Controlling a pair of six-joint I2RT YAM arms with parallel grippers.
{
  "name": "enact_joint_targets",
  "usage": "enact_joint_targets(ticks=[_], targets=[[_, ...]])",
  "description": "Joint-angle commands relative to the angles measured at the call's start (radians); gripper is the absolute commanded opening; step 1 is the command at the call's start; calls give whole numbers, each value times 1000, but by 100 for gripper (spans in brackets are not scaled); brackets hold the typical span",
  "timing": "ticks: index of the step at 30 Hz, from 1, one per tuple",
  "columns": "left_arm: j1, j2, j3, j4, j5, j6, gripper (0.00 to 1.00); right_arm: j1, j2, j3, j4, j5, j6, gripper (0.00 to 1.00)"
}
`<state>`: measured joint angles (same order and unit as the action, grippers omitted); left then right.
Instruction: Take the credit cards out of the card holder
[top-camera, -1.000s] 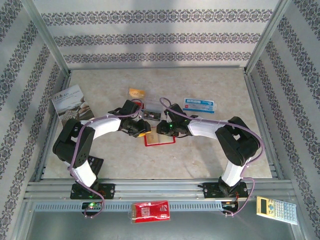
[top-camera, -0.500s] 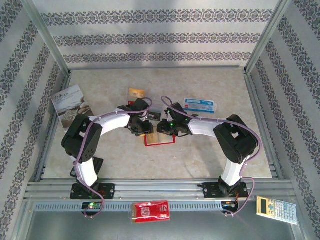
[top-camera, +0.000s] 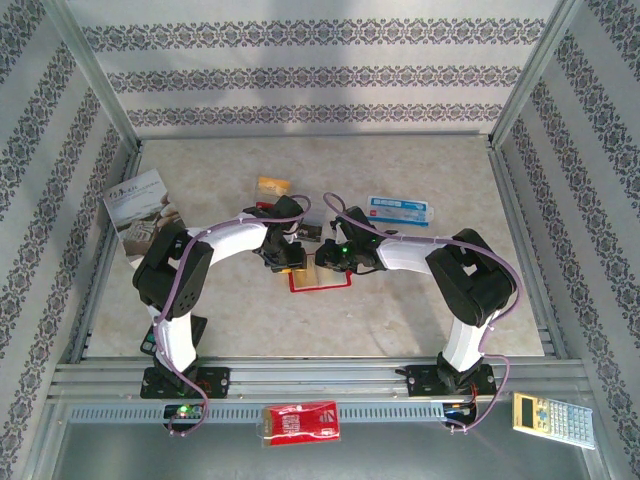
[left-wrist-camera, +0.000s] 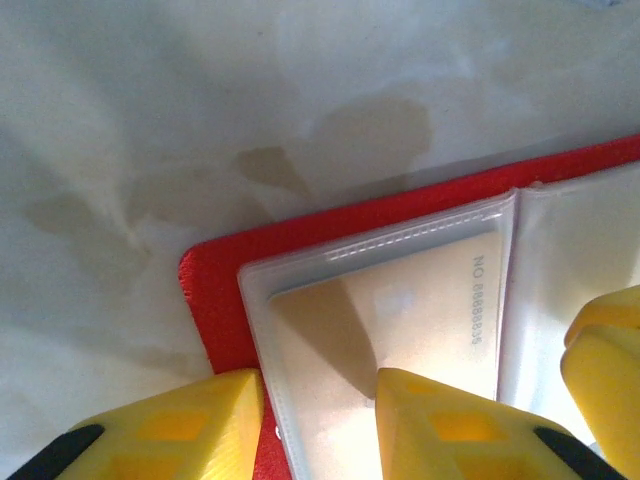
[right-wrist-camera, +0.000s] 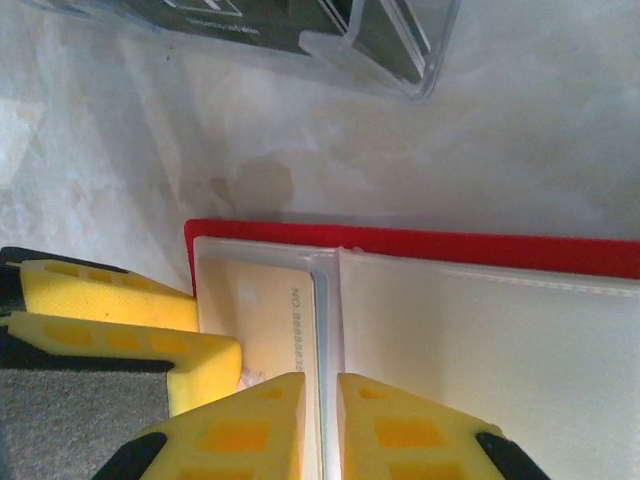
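While both arms reach in to the middle of the table, the top external view shows the left gripper (top-camera: 287, 258) and right gripper (top-camera: 325, 257) side by side over the far part of the open red card holder (top-camera: 322, 282). An orange-yellow card (top-camera: 272, 186) and a blue-and-white card (top-camera: 400, 209) lie loose farther back, well apart from it. From the left wrist, the left gripper (left-wrist-camera: 315, 430) is part-open and clamps nothing. One finger stands over the holder's red corner and the other on the clear pocket (left-wrist-camera: 300, 285), so the pocket's outer edge lies between them. Inside that pocket sits a pale tucked card (left-wrist-camera: 400, 320) with a printed number along the side next to the fold. From the right wrist, the right gripper (right-wrist-camera: 322, 430) has its jaws drawn nearly together on the seam between the two pockets. Whether they actually pinch the plastic I cannot tell. The tucked card (right-wrist-camera: 265, 300) lies just to the gripper's left, running back under the fingers, so its long axis is hard to judge. A clear case (right-wrist-camera: 330, 40) sits beyond the holder. The left arm straddles the holder's outer edge, so I judge it better placed to hold that edge while the right draws the card out.
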<state>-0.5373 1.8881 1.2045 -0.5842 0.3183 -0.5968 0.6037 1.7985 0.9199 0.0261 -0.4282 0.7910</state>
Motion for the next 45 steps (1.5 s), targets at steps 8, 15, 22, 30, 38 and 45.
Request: enact_joint_targets(ticks=[8,15,22,30,38,45], targets=[[-16,65,-13,-57,-49,32,28,-8,32,0,24,-59,-4,16],[-16,65,-20,-48,-48,34,27,-4,53,6,13,-64,-1,16],[-17,66,-20,-42,-44,34,27,5,62,20,-6,-67,-16,16],[-16,67,-27,-37,-40,34,27,19,64,37,-43,-37,-33,16],[-17,63,-35,-26,-35,29,27,35,82,62,-86,-17,-52,16],[-16,63,-41,-18,-28,28,27,37,106,67,-123,6,-50,17]])
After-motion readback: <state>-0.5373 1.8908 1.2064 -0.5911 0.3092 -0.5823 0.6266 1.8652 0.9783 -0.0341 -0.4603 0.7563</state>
